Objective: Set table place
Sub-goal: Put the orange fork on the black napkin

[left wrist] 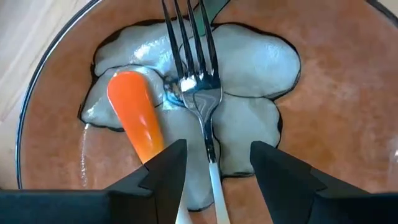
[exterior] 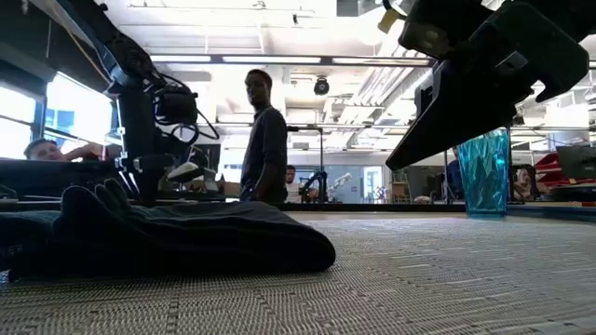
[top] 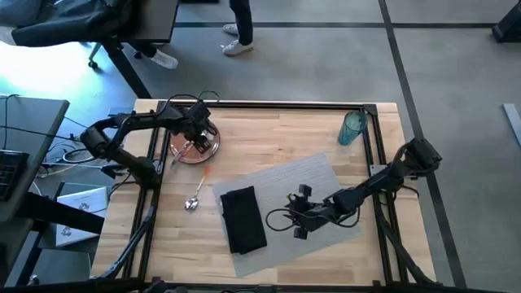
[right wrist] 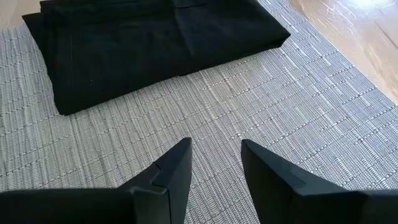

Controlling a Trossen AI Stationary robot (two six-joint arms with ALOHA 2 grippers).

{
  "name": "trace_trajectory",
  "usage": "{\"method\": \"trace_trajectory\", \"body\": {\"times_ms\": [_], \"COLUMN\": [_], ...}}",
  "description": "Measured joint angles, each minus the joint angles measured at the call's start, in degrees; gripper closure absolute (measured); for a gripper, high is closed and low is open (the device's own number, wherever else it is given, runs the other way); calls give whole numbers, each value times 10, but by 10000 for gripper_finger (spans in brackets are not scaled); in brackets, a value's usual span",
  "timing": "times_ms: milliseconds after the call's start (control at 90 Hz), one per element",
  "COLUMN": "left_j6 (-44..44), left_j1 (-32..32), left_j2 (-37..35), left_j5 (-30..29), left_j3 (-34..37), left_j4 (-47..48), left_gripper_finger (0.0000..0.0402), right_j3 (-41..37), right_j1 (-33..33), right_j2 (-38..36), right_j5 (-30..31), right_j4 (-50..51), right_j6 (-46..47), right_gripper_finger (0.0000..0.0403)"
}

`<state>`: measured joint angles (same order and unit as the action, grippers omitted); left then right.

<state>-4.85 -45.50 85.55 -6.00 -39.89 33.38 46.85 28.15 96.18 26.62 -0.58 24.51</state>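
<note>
The round orange-brown plate (top: 198, 145) sits at the table's far left. In it lie a silver fork (left wrist: 198, 81) and an orange handle (left wrist: 135, 118). My left gripper (left wrist: 214, 171) hangs open over the plate, one finger on each side of the fork's neck, touching nothing that I can see. The grey placemat (top: 285, 213) lies slanted at the middle, with the folded black napkin (top: 242, 218) on its left part. My right gripper (right wrist: 214, 165) hovers open just above the placemat, right of the napkin (right wrist: 155, 37). The teal tumbler (top: 352, 128) stands far right.
A silver spoon (top: 193, 201) lies on the bare wood left of the placemat, with the orange end of its handle pointing away. Black frame bars run along the table's left, far and right edges. People stand and sit beyond the table (exterior: 265, 140).
</note>
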Motion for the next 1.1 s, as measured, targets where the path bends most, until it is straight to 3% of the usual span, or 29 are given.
{"method": "trace_trajectory", "body": {"times_ms": [167, 522, 1100], "left_j6": [1, -8, 9], "left_j1": [0, 0, 5], "left_j2": [1, 2, -17], "left_j5": [3, 19, 9], "left_j3": [1, 2, 4], "left_j4": [-3, -5, -5], "left_gripper_finger": [257, 393, 401], "right_j3": [0, 0, 0], "right_j1": [0, 0, 0], "right_j2": [0, 0, 0], "right_j5": [0, 0, 0], "right_j4": [0, 4, 4], "right_j6": [0, 0, 0], "right_gripper_finger": [277, 277, 277]}}
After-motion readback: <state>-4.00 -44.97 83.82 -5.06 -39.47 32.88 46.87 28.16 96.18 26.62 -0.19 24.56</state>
